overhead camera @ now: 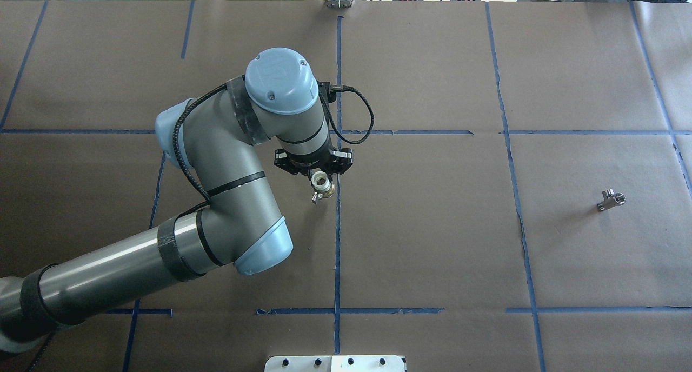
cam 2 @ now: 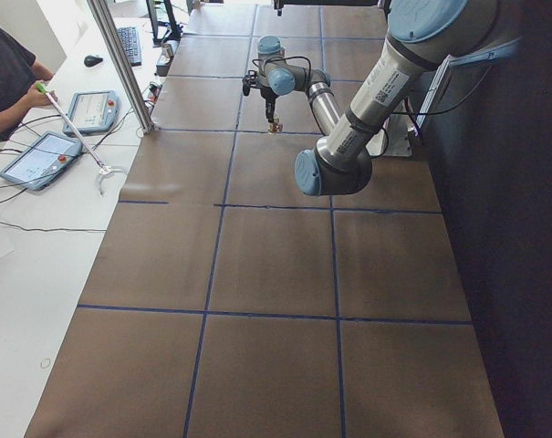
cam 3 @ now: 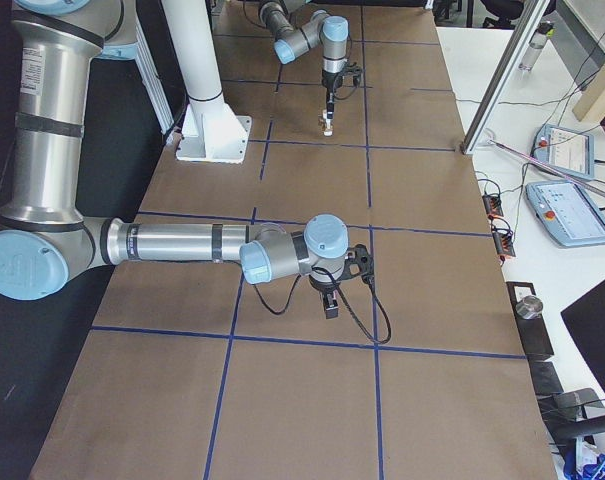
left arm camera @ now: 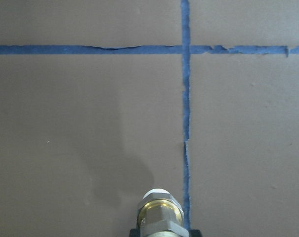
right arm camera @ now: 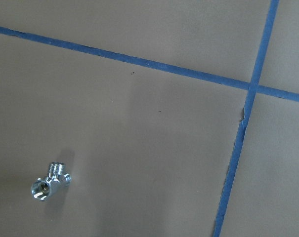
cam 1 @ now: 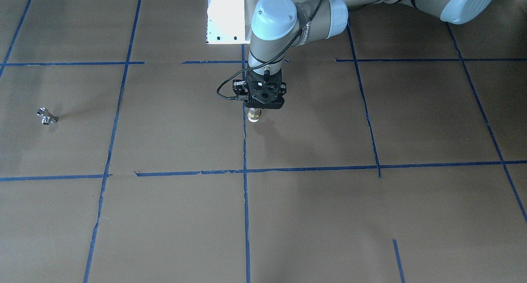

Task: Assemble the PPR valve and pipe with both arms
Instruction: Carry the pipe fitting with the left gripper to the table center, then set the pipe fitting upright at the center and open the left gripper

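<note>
My left gripper (overhead camera: 323, 178) is shut on a white and brass fitting (overhead camera: 323, 186) and holds it end-down over the table, just beside the centre tape line. The fitting also shows under the gripper in the front-facing view (cam 1: 254, 117) and at the bottom edge of the left wrist view (left arm camera: 159, 213). A small chrome fitting (overhead camera: 611, 200) lies alone on the paper on my right side, far from the left gripper. It also shows in the front-facing view (cam 1: 46, 116) and the right wrist view (right arm camera: 49, 181). My right gripper (cam 3: 329, 300) shows only in the exterior right view; I cannot tell whether it is open or shut.
Brown paper with a grid of blue tape lines (overhead camera: 338, 242) covers the table. A white mounting plate (cam 1: 226, 17) sits at the robot's base. Operator tablets (cam 2: 38, 160) lie on the white bench beside the table.
</note>
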You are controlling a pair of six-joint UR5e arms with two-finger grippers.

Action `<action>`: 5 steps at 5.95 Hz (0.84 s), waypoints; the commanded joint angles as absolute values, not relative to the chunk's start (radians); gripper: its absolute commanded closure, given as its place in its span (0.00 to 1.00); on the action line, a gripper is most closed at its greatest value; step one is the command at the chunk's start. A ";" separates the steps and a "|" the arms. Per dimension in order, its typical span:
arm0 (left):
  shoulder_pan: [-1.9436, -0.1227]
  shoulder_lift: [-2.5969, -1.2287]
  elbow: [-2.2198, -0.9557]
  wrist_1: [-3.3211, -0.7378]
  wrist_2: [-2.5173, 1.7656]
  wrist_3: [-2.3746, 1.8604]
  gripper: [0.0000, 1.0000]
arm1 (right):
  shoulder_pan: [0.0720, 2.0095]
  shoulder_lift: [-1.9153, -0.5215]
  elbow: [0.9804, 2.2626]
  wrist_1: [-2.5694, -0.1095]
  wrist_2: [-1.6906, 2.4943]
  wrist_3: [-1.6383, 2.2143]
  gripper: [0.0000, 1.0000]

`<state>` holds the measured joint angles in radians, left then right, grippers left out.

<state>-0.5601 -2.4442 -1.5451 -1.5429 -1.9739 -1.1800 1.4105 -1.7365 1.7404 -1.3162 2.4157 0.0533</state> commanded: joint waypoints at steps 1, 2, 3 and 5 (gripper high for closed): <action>-0.540 -2.525 -1.433 -1.551 -1.941 -1.198 1.00 | 1.410 -1.736 1.741 -1.318 2.415 0.054 0.00; -0.532 -2.520 -1.433 -1.551 -1.939 -1.198 1.00 | 1.410 -1.736 1.740 -1.318 2.414 0.054 0.00; -0.532 -2.519 -1.431 -1.551 -1.933 -1.198 1.00 | 1.410 -1.736 1.740 -1.318 2.414 0.054 0.00; -0.532 -2.513 -1.430 -1.549 -1.931 -1.198 1.00 | 1.410 -1.736 1.738 -1.318 2.414 0.054 0.00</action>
